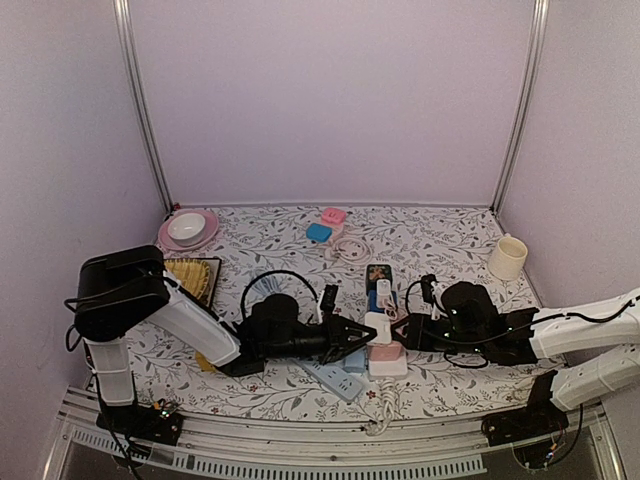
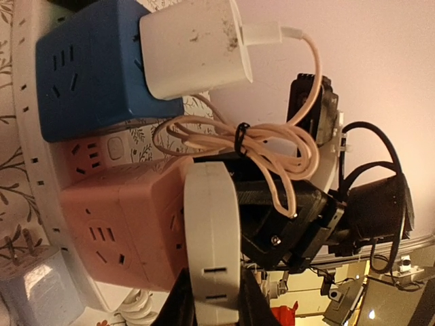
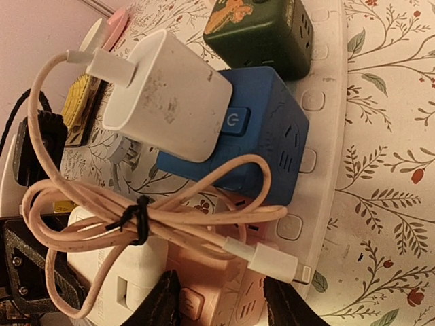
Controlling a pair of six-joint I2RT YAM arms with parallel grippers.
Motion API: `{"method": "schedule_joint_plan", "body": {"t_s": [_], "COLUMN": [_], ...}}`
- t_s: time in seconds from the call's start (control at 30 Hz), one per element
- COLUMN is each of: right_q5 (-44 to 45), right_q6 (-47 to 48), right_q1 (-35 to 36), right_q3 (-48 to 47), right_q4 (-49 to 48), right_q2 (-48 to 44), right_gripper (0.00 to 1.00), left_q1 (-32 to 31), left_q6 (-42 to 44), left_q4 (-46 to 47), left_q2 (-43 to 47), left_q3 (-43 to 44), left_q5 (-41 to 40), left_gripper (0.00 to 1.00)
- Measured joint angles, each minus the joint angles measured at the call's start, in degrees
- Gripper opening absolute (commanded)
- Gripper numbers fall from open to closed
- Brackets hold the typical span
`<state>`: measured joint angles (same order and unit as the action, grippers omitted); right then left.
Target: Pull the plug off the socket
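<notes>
A white power strip (image 1: 381, 300) carries a dark green cube (image 3: 262, 27), a blue cube (image 3: 255, 136) and a pink cube socket (image 3: 224, 292). A white charger (image 3: 170, 95) with a bundled pinkish cable (image 3: 136, 217) is plugged into the blue cube. A white plug (image 2: 211, 244) sits against the pink cube socket's (image 2: 122, 224) side. My left gripper (image 2: 211, 299) is shut on this white plug; it shows in the top view (image 1: 362, 335) too. My right gripper (image 3: 228, 302) is part open by the pink cube on the other side, and it also shows in the top view (image 1: 400, 335).
A light blue power strip (image 1: 335, 378) lies under the left gripper. A loose white adapter (image 2: 30, 292) lies beside the pink cube. A pink plate with a white bowl (image 1: 187, 230), a yellow tray (image 1: 195, 275), small pink and blue boxes (image 1: 327, 223) and a cream cup (image 1: 507, 257) stand farther back.
</notes>
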<state>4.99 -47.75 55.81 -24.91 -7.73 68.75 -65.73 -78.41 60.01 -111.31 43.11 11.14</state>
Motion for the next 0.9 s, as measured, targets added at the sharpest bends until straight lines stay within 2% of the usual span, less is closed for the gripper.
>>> {"method": "schedule_joint_plan", "body": {"t_s": [0.27,0.43,0.53,0.67,0.9], "right_q5": [0.0,-1.0,-1.1,-1.1,-1.1], "right_q6": [0.0,0.0,0.0,0.0,0.1], "right_q1": [0.0,0.1,0.1,0.1,0.1], "right_q3": [0.0,0.0,0.0,0.0,0.1], "right_q4": [-0.4,-1.6,-1.6,-1.6,-1.3], "right_q2": [0.3,1.2,1.2,1.2,0.7], "right_gripper": [0.43,0.43,0.43,0.43,0.43], "left_q1": [0.0,-0.8,-0.9,-0.9,-0.5], "left_q6": [1.4,3.3,3.7,4.3,6.6], "left_q4": [1.5,11.8,14.7,15.4,12.0], "left_q2": [-0.3,-0.1,0.1,0.2,6.1], "left_q3": [-0.2,1.3,1.6,1.1,-6.6], "left_q5": [0.6,4.4,5.3,5.1,2.1], "left_gripper": [0.12,0.12,0.13,0.13,0.13]}}
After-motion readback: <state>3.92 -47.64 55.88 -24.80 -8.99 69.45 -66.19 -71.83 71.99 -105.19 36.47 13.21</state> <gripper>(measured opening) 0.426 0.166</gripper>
